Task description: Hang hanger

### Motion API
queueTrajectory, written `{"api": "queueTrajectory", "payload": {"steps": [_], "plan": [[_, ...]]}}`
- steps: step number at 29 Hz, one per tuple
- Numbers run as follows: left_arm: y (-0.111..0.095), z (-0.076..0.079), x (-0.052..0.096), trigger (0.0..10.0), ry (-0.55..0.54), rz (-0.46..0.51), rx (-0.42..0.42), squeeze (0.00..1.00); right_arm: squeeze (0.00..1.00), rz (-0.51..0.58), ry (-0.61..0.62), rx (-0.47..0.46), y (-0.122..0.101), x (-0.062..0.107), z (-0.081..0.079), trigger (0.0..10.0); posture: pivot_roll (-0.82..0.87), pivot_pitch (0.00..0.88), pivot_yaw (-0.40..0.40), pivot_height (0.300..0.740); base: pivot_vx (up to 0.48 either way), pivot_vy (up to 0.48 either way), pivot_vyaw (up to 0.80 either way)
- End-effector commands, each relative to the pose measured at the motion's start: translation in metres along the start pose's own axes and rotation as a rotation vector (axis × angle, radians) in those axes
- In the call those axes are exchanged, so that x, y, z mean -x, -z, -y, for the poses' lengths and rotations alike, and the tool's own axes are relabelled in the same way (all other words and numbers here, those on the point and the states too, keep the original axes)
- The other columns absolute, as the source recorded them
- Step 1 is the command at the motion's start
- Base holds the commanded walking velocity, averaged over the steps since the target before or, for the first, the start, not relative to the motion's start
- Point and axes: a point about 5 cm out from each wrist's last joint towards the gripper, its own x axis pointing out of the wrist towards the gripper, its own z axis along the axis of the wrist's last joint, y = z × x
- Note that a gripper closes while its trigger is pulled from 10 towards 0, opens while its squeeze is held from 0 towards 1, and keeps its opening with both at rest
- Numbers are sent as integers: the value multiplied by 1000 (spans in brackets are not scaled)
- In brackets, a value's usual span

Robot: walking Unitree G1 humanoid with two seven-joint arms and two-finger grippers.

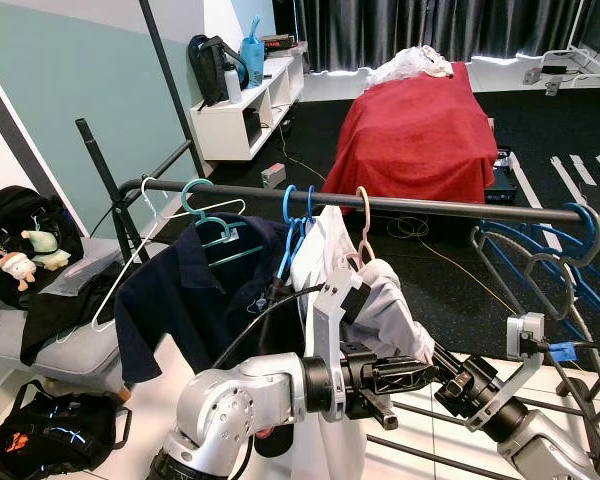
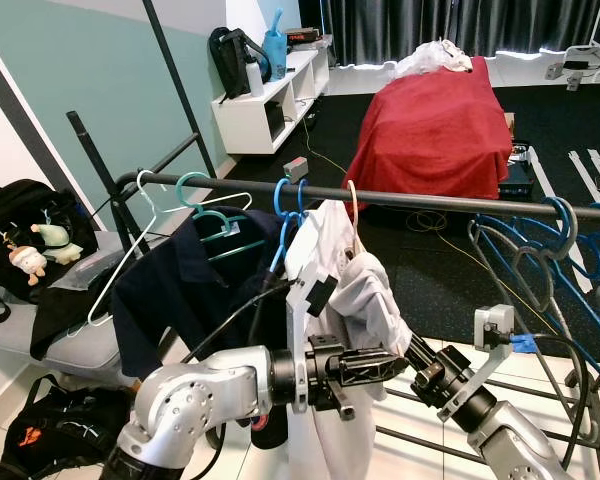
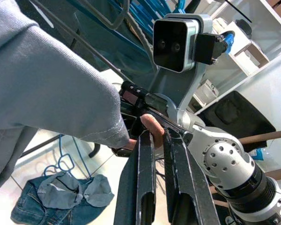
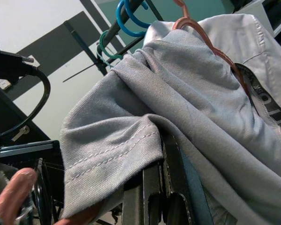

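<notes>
A pink hanger (image 1: 363, 207) hooks over the black rail (image 1: 460, 209) and carries a grey shirt (image 1: 395, 310). My left gripper (image 3: 158, 137) reaches across under the shirt's sleeve, its fingers shut on the hanger's pink end (image 3: 152, 127). My right gripper (image 1: 440, 360) comes up from the right and meets it there. Its fingers (image 4: 152, 187) lie pressed together under the sleeve cuff (image 4: 112, 150).
On the rail to the left hang blue hangers (image 1: 292, 215), a teal hanger with a dark navy shirt (image 1: 195, 290) and a white wire hanger (image 1: 130, 260). Blue hangers (image 1: 550, 250) crowd the rail's right end. A bench with black bags (image 1: 20, 235) stands left, a red-covered bed (image 1: 415, 130) behind.
</notes>
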Motion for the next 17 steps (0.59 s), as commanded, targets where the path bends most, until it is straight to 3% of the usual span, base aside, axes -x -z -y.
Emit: {"api": "queueTrajectory", "payload": {"steps": [1,6,7,9,10,12,15,17], "plan": [[2,2,-6,0,7,26,26,0,0,11,-18,7,-4,-3,-4,0,-144,0,111,710,0,0,0],[2,-2,-2,0,-21,15,0,0,0,23,-18,8,-7,-3,-4,0,-144,0,111,710,0,0,0],[1,-7,2,0,-56,-6,-48,0,0,64,-17,3,-14,-3,-4,0,-145,0,111,710,0,0,0],[-4,-29,21,0,-196,-68,-234,0,0,214,-30,-4,-45,-2,-5,0,-144,0,110,710,0,0,0],[-4,-29,21,0,-196,-68,-234,0,0,214,-30,-4,-45,-2,-5,0,-144,0,110,710,0,0,0],[-12,-45,37,0,-298,-76,-337,0,0,253,-44,25,-62,-3,-7,0,-145,0,107,710,0,0,0],[-18,-53,45,0,-361,-76,-406,0,0,219,-58,67,-70,-8,-10,0,-146,0,105,710,0,0,0],[-18,-53,45,0,-361,-76,-406,0,0,219,-58,67,-70,-8,-10,0,-146,0,105,710,0,0,0]]}}
